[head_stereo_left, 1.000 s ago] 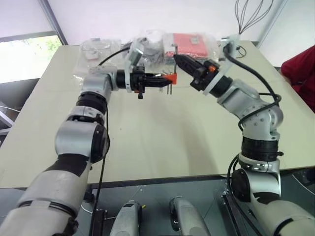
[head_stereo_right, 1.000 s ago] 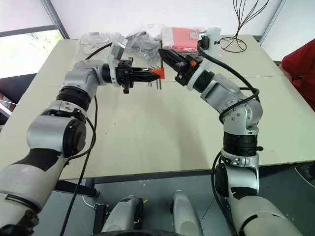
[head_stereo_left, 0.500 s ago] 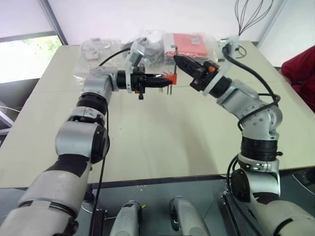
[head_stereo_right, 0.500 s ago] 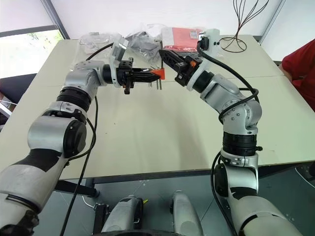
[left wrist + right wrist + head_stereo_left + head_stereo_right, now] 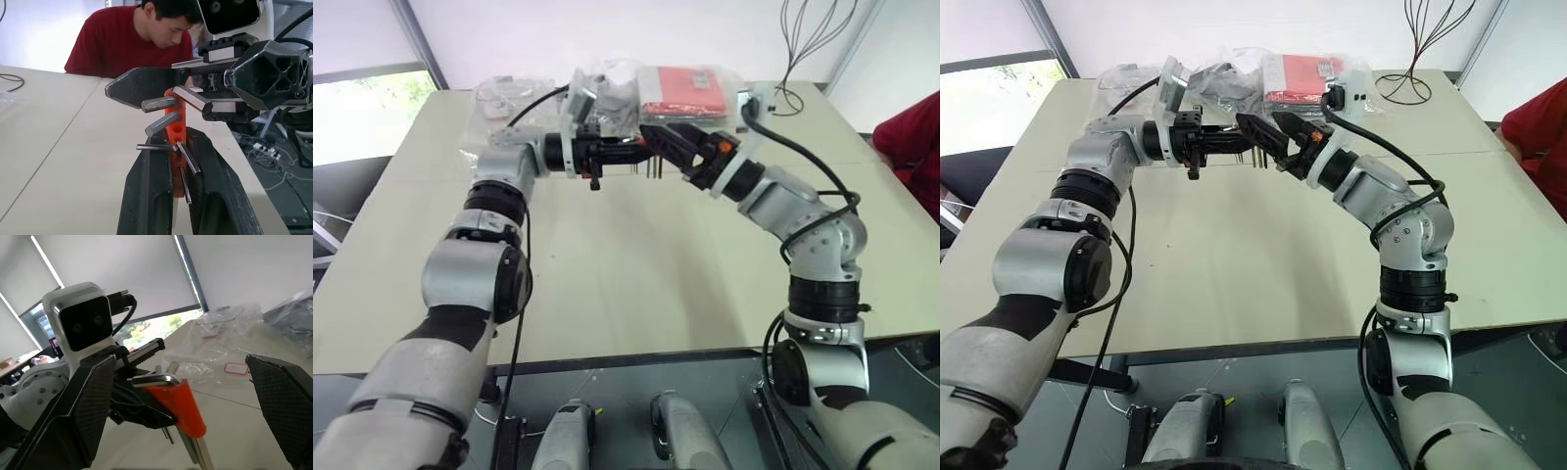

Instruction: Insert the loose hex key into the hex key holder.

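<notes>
A: Item one, left hand point(image 5: 628, 151). Condition?

B: Pressed together on the hex key holder point(image 5: 175, 131), the orange block pinched between its two black fingers. It is held level above the surface point(image 5: 636, 284), not resting on it. No change from a second ago.

A: Item two, the holder itself. Contents?

B: A row of silver keys point(image 5: 164, 123) sticks out of one side, thick ones at the top and thin ones lower down. A bent silver end point(image 5: 154, 379) lies across the top of the block.

A: Item three, the loose hex key?

B: It cannot be told apart from the other keys in the holder. Nothing thin and silver lies on the surface below the hands.

A: Item four, right hand point(image 5: 1270, 134). Condition?

B: Changed. A second ago its fingers were closed to a point just beside the holder. Now they are spread wide, one on each side of the block and touching nothing, with only the holder in the gap between them.

A: Meaning for the task?

B: Most likely the key has been let go into a slot and insertion is done or nearly so. Whether it is fully seated cannot be confirmed. The next call is to draw the right hand back without brushing the protruding keys.
</notes>
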